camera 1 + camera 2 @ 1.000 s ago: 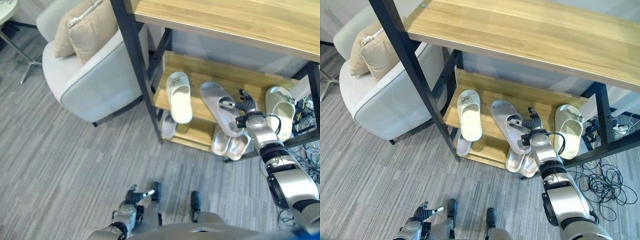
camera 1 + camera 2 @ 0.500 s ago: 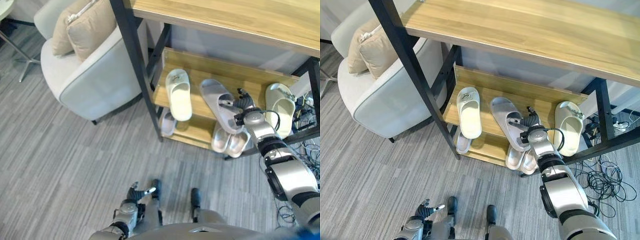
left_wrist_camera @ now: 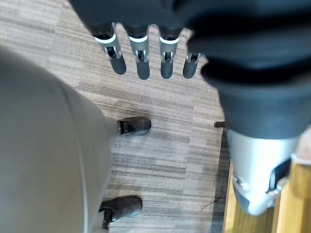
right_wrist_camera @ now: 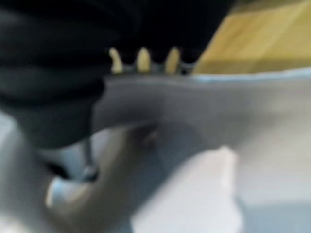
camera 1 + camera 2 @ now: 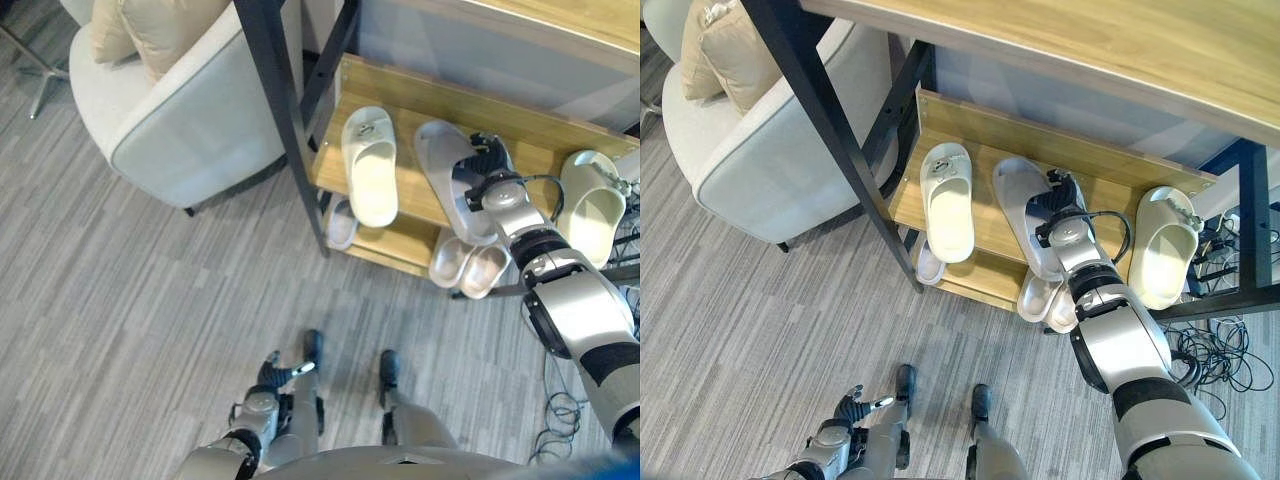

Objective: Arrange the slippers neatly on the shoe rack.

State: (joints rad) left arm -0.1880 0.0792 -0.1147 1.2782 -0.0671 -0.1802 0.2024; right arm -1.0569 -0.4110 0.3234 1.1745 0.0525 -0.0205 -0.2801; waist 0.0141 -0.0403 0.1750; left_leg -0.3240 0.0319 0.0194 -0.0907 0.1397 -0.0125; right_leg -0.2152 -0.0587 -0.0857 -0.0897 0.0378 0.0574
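Slipper under the right robot hand on the rack shelf

Grey slipper (image 5: 447, 178) lies on the shoe rack (image 5: 400, 95), its long axis slanting away from the white slipper (image 5: 371, 172) beside it. Right robot hand (image 5: 484, 172) rests on its strap side, fingers curled over the edge, closing on it. Left robot hand (image 3: 141, 53) hangs relaxed, well apart.

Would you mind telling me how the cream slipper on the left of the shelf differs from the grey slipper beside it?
The cream slipper lies straight, front to back; the grey slipper sits angled. The cream one lies untouched, while the right hand is closing on the grey one. The grey one looks longer. Both rest on the same wooden shelf, heels overhanging its front edge.
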